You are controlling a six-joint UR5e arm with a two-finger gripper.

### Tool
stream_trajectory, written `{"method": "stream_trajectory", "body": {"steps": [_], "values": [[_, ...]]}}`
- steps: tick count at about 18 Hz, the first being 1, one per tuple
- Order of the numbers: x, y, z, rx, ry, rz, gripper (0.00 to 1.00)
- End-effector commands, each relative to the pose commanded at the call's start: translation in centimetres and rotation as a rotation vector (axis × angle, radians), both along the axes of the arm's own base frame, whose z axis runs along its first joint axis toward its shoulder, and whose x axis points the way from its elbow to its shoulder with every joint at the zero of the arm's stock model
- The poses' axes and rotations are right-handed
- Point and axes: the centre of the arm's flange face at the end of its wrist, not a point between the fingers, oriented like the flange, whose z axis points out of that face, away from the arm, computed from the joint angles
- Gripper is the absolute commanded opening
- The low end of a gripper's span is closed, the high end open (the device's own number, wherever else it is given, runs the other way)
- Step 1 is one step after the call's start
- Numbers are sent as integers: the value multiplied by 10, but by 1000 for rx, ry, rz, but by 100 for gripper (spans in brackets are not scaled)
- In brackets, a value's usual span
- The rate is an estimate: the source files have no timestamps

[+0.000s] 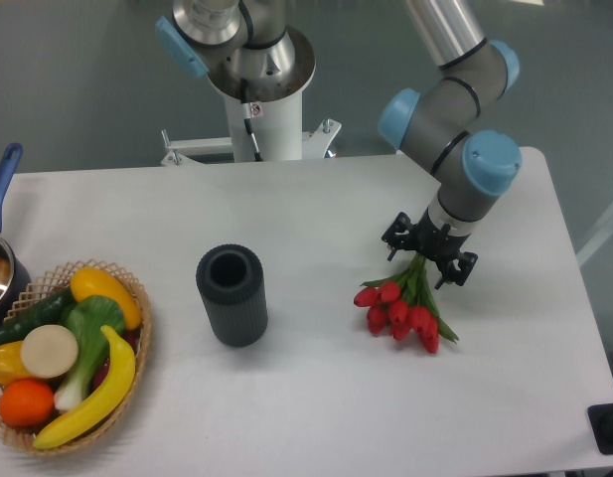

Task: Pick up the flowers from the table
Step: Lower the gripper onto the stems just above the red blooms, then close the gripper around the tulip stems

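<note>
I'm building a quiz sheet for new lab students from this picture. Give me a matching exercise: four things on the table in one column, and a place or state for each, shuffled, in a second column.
Things:
1. flowers
2. dark ribbed cup
3. wicker basket
4. hand

Places or states:
A. at the left edge of the table, full of fruit and vegetables
B. right of centre, red heads pointing toward the camera
C. down over the green stems
D. upright near the middle, open top, nothing visible inside

Pairs: 1-B, 2-D, 3-A, 4-C
</note>
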Motion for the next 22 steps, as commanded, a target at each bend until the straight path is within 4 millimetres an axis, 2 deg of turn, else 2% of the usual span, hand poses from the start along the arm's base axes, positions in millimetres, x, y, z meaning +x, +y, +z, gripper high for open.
{"method": "stream_trajectory", "body": {"steps": [9,10,12,13,18,20,21,22], "values": [[0,-1,-3,1,3,-2,100],[-1,-1,-1,2,6,-1,93],[-1,-1,-3,1,3,0,72],[-1,-1,-2,2,5,0,67],[-1,-1,-4,1,2,-1,61],[-1,0,-2,3,4,-1,55],[-2,-1,-2,3,4,0,49],[-3,-1,-1,4,6,0,48]]}}
